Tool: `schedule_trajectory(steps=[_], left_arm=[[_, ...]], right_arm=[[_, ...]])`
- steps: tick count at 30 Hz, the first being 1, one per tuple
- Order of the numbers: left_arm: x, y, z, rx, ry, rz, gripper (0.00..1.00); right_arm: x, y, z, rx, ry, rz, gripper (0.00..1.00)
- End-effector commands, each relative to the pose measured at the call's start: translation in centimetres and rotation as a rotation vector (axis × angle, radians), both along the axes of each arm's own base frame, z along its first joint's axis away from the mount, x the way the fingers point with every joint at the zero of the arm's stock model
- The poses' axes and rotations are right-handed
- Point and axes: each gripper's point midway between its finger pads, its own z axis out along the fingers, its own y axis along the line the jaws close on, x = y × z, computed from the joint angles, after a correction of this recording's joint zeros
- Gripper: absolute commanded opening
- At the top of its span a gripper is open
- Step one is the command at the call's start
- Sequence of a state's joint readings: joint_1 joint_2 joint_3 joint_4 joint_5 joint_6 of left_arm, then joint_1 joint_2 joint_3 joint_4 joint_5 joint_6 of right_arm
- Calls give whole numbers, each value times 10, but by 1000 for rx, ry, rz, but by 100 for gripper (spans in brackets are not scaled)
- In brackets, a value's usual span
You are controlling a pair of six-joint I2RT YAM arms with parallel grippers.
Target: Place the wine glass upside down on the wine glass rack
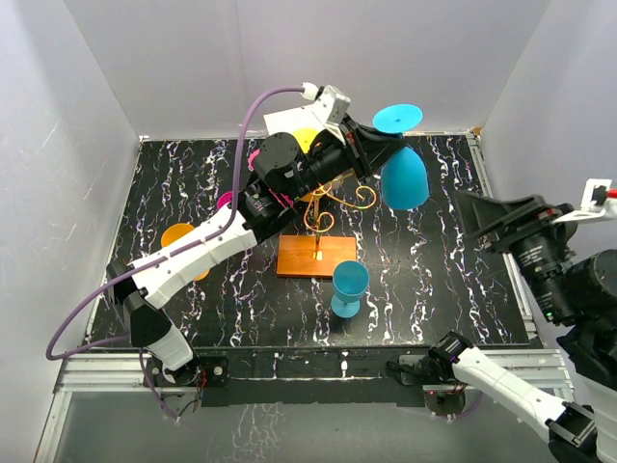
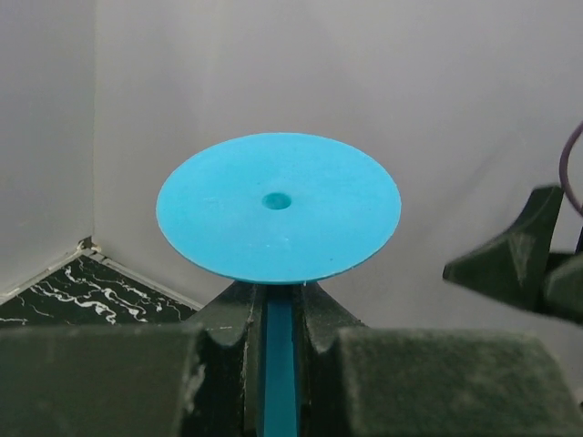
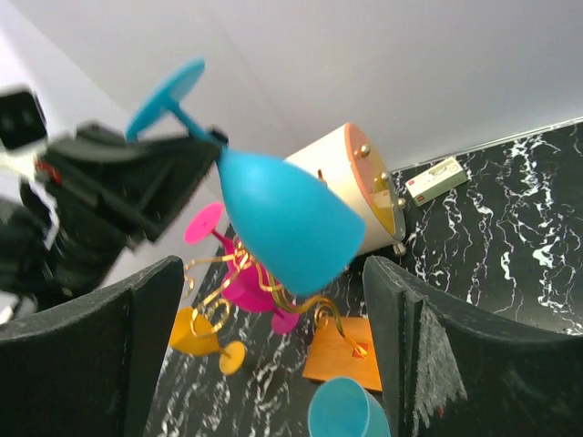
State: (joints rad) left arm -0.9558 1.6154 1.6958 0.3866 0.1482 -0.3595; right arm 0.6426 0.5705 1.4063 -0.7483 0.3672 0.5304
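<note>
The left gripper point(image 2: 278, 341) is closed on the stem of the blue wine glass point(image 1: 403, 177). The glass hangs foot up and bowl down, above the gold wine glass rack point(image 1: 331, 207). The right gripper point(image 3: 273, 360) is wide open, apart from the glass.

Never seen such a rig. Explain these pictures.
Two robot arms stand at the near edge of a black table. One picture looks down from above; the other two come from a camera on each wrist. The left end effector is shut on the stem of a blue wine glass, foot up, near the gold wire wine glass rack. The right end effector is open and empty. Also there: a second blue glass, upright, a pink glass and an orange glass.
</note>
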Motion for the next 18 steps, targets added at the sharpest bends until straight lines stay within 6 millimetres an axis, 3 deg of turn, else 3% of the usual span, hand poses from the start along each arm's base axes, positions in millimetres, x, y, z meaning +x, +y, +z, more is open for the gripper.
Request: schedule_trajectory(steps=[1,3,10,13,18], left_arm=[[-27,-1,15,-3,-224,-99,0],[-34,-3,15,-12,-250,-133,0],[-48,-1,13,-26,-315,-161,0],[-52,1,8,-19,-354,-152,0],[-64,2,1,10,-444,-157,0]], right_arm=[[13,-16,15,147,123,-141,77],[18,-11,24,206,144,-144,76],[21,33,62,401,114,60,68],[21,36,67,491,107,80,57],[27,35,55,559,130,57,48]])
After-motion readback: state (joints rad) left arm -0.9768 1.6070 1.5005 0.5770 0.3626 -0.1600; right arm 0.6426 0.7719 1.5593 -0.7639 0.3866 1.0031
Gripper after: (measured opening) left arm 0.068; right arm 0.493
